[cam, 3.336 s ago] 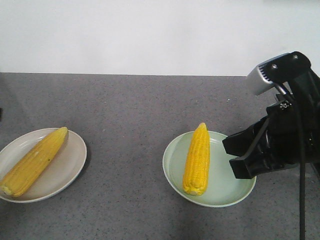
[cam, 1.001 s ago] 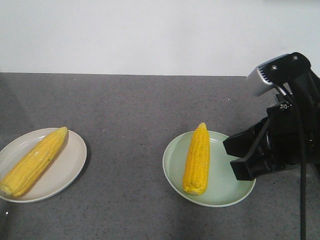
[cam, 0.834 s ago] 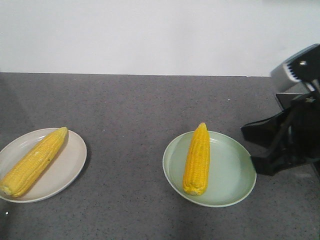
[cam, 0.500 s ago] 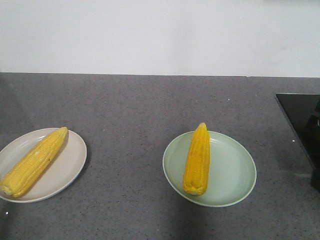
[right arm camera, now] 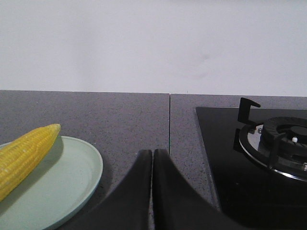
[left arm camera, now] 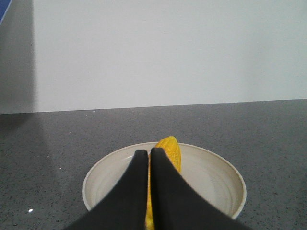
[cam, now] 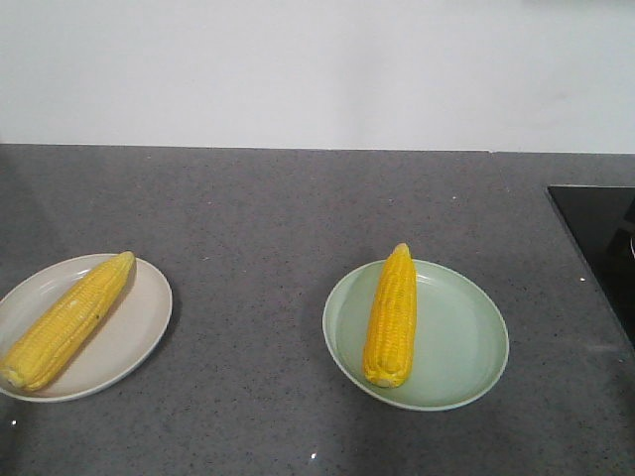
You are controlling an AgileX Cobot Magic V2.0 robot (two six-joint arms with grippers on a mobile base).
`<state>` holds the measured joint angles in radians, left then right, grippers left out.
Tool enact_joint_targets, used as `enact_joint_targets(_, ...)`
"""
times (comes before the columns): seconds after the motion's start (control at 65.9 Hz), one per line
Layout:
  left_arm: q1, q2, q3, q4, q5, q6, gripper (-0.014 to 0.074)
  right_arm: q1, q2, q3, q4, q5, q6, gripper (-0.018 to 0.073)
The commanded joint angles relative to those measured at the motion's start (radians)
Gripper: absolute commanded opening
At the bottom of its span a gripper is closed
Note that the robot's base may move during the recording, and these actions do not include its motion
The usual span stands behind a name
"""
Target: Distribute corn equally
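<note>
Now that the right arm has pulled back out of the front view, each plate carries one corn cob: one on the beige plate [cam: 139, 332] at near left, one on the green plate [cam: 461, 342] right of centre. The left gripper [left arm camera: 148, 158] and right gripper [right arm camera: 152, 158] both show fingers pressed together, empty. The split looks even, likely finished. A gas hob [right arm camera: 268, 143] sits far right.
</note>
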<state>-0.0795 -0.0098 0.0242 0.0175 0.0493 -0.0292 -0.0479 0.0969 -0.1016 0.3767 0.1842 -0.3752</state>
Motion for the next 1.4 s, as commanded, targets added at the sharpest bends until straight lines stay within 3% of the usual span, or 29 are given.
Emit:
enact_joint_targets(0.0,-0.001,-0.017,-0.018,0.000,-0.081,-0.010,-0.0008,-0.005,-0.040,0.024,0.004,-0.093,-0.010,-0.0006)
enact_joint_targets(0.212,-0.001,-0.017,-0.018,0.000,-0.081,-0.010,-0.0008,-0.005,-0.120,0.141,0.005,-0.157,-0.010,-0.0006)
enact_joint_targets(0.44,-0.001,-0.017,-0.018,0.000,-0.081,-0.010,-0.0008,0.016,-0.120,0.137,-0.003,-0.137,-0.024,-0.0006)
enact_joint_targets(0.667,-0.001,-0.017,-0.018,0.000,-0.081,-0.010,-0.0008,0.089,-0.119,0.137,-0.003,-0.140,-0.063,-0.0006)
enact_joint_targets(1.137,-0.001,-0.017,-0.018,0.000,-0.081,-0.010,-0.0008,0.088,-0.118,0.137,-0.008,-0.171,-0.061,-0.0006)
enact_joint_targets(1.198,-0.001,-0.017,-0.018,0.000,-0.081,-0.010,-0.0008,0.088,-0.118,0.137,-0.111,-0.193,0.010,-0.0005)
enact_joint_targets(1.304,-0.001,-0.017,-0.018,0.000,-0.081,-0.010,-0.0008,0.088,-0.118,0.137,-0.346,-0.252,0.250,-0.0005)
enact_joint_targets(1.38,-0.001,-0.017,-0.018,0.000,-0.081,-0.010,-0.0008,0.088,-0.118,0.137,-0.433,-0.280,0.363,-0.0005)
